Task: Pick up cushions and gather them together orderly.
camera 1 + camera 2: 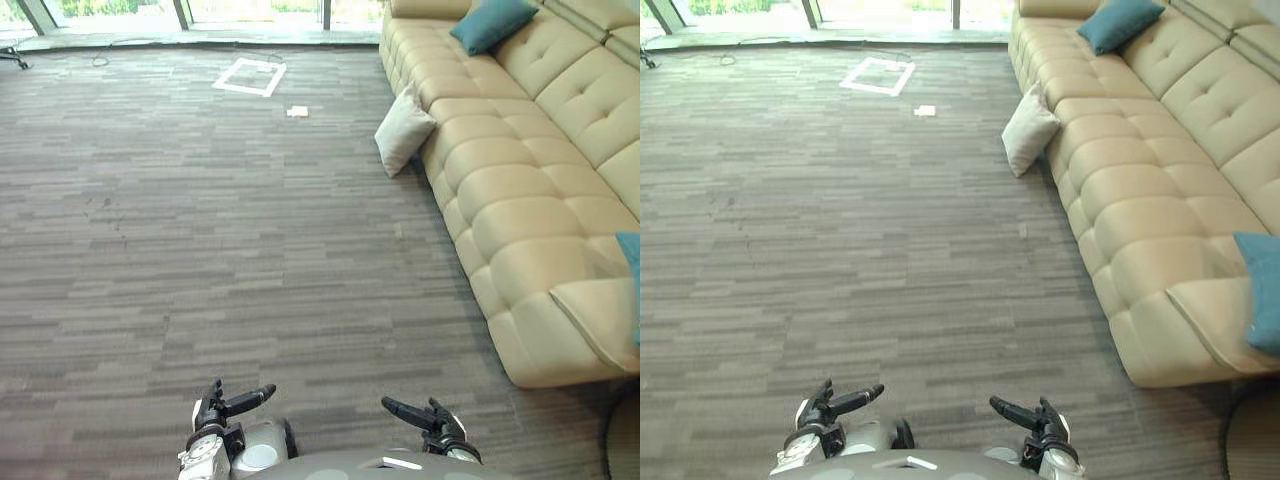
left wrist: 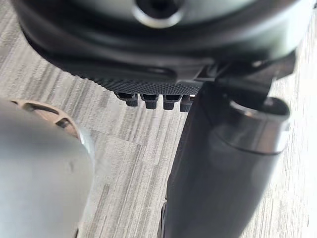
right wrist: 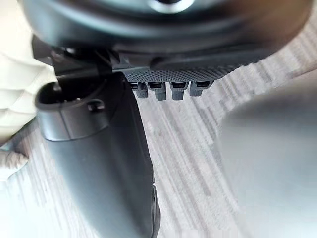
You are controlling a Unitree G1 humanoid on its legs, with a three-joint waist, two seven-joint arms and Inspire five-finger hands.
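risk: white cushion [image 1: 403,130] on floor, leaning on sofa [image 1: 520,200] front, well apart from both hands; soft, likely to fold or slip in a one-handed pinch | teal cushion [image 1: 492,22] at sofa far end, second teal cushion [image 1: 1260,290] at near end | left hand [image 1: 225,405]: spread wide, empty, well clear of sofa | right hand [image 1: 425,415]: same, nearer sofa
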